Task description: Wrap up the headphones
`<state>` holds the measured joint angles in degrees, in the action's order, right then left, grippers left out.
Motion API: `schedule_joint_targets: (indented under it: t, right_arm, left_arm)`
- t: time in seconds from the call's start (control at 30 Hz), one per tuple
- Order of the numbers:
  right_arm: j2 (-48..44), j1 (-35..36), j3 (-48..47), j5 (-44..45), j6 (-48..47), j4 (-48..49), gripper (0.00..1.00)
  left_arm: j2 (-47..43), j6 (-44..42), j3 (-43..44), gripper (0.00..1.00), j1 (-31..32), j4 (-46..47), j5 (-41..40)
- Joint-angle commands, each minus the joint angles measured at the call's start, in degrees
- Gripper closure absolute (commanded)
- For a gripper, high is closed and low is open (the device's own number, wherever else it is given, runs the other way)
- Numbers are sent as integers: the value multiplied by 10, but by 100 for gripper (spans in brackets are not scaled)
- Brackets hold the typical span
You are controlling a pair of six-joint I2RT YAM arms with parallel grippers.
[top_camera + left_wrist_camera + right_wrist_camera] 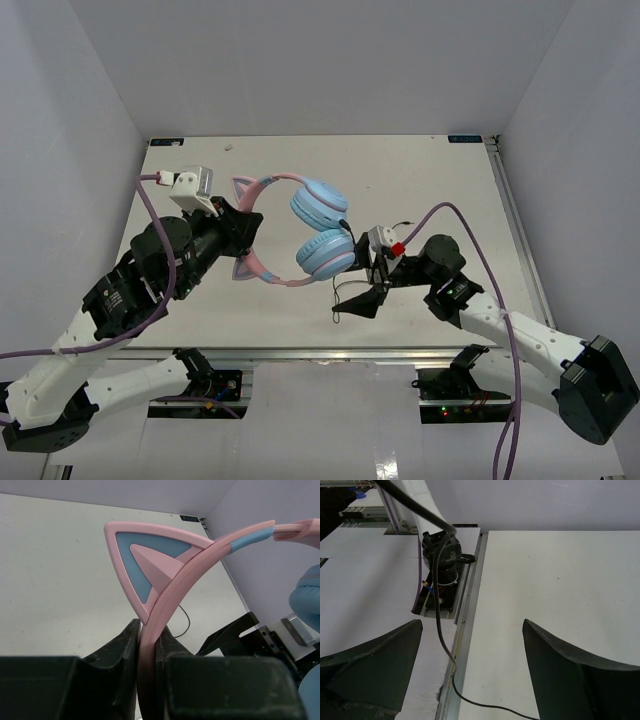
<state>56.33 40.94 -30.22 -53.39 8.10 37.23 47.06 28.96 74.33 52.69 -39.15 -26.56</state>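
Note:
The headphones have two light-blue ear cups (pixel 322 232) pressed together and a pink headband (pixel 262 185) with cat ears. My left gripper (pixel 243 226) is shut on the headband between the two ears. In the left wrist view the band (pixel 172 597) runs up out of the closed jaws of that gripper (pixel 149 632), beside one cat ear (pixel 142 562). The thin black cable (pixel 345 296) trails from the cups toward the table's near edge. My right gripper (pixel 368 286) stands open just below the cups. In its wrist view the cable (pixel 441 635) hangs between the spread fingers of the gripper (pixel 472 647), untouched.
The table's metal front rail (pixel 466 605) runs under the right gripper, with an arm base (pixel 441 555) on its near side. Thick purple arm cables (pixel 150 235) loop beside both arms. Grey walls close in the table on three sides.

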Motion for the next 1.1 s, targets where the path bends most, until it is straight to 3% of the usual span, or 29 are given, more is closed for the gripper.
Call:
schedule_joint_targets:
  t: [0.0,0.2,0.53,0.97,1.03,1.07]
  right_arm:
    - [38,38,-14,21,9,72,13]
    - [90,70,-3,41,17,121,18]
    - [144,92,33,62,40,195,41]
    - [200,106,48,74,62,259,49]
    - [207,106,52,77,64,270,54]
    - [210,106,53,81,66,272,62]
  left_arm:
    - [-22,21,8,100,1,72,11]
    - [-20,20,17,100,2,84,6]
    - [-30,21,4,100,1,101,-6]
    - [-44,21,-5,100,1,109,-7]
    - [-49,21,-7,100,1,109,-7]
    - [-52,23,-8,100,1,109,-6]
